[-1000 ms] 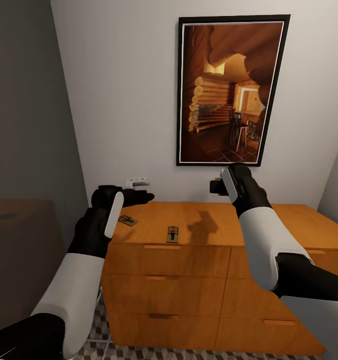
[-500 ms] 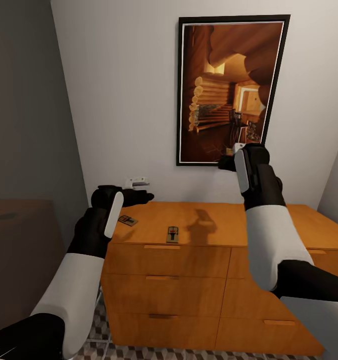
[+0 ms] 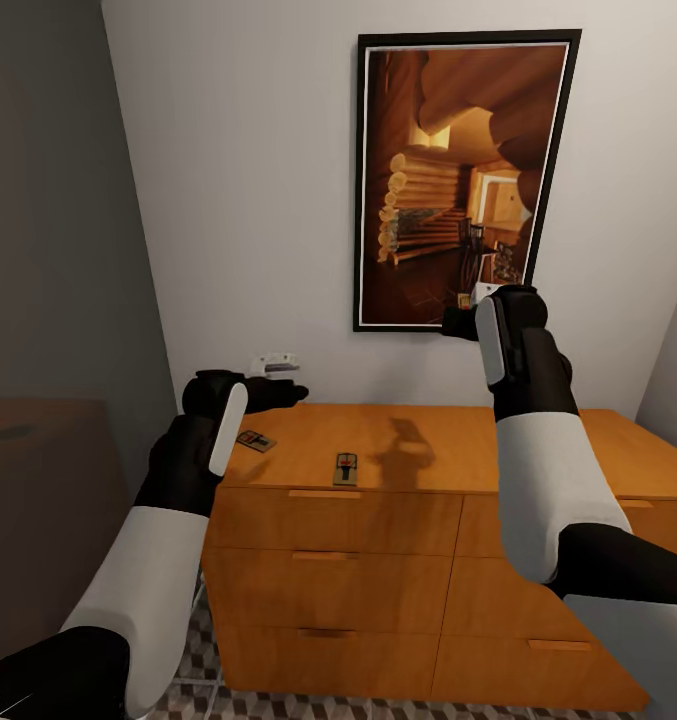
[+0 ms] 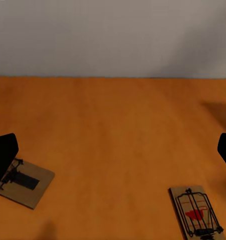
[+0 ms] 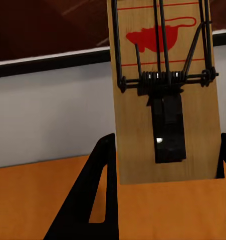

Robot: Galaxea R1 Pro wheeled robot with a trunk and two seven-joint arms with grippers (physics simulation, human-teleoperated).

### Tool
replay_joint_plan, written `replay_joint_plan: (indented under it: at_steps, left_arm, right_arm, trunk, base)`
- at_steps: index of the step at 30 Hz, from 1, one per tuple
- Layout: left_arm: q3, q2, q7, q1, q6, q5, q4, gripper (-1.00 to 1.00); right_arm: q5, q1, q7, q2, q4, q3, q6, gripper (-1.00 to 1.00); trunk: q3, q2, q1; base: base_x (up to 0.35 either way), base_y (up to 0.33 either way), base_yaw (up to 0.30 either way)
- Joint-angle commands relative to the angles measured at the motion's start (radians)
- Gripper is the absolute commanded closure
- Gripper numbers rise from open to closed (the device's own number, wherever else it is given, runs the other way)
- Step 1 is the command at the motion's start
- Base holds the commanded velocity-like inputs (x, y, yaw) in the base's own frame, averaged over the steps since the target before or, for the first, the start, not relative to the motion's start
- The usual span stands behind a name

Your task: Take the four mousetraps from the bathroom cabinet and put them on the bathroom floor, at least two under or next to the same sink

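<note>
One mousetrap pinched in raised right gripper, left gripper spread above cabinet, apparently empty.

Two mousetraps lie on the cabinet top, near its left front, below the framed picture.

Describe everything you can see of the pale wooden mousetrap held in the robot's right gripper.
The pale wooden mousetrap is a flat rectangular board with a red mouse silhouette and thin red lines printed on it. Dark wire bars, a coiled spring across its width and a black plate sit on its face. It stands upright, clamped at its lower end by the right gripper, lifted above the orange-brown wooden cabinet, before the framed picture.
</note>
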Motion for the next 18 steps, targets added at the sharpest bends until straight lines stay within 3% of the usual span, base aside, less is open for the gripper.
replay_joint_plan:
  at_steps: [1, 18]
  left_arm:
    - [0.000, 0.000, 0.003, -0.001, 0.004, 0.006, -0.001, -1.00]
    - [-0.001, 0.000, 0.003, -0.001, 0.006, -0.008, 0.005, -1.00]
  right_arm:
    - [-0.001, 0.000, 0.000, 0.001, -0.001, -0.002, 0.004, 1.00]
    - [-0.008, 0.003, 0.004, 0.010, 0.002, -0.002, 0.004, 1.00]
  trunk:
    - [-0.001, -0.001, 0.000]
    - [-0.001, -0.001, 0.000]
  base:
    - [0.000, 0.000, 0.000]
    - [0.000, 0.000, 0.000]
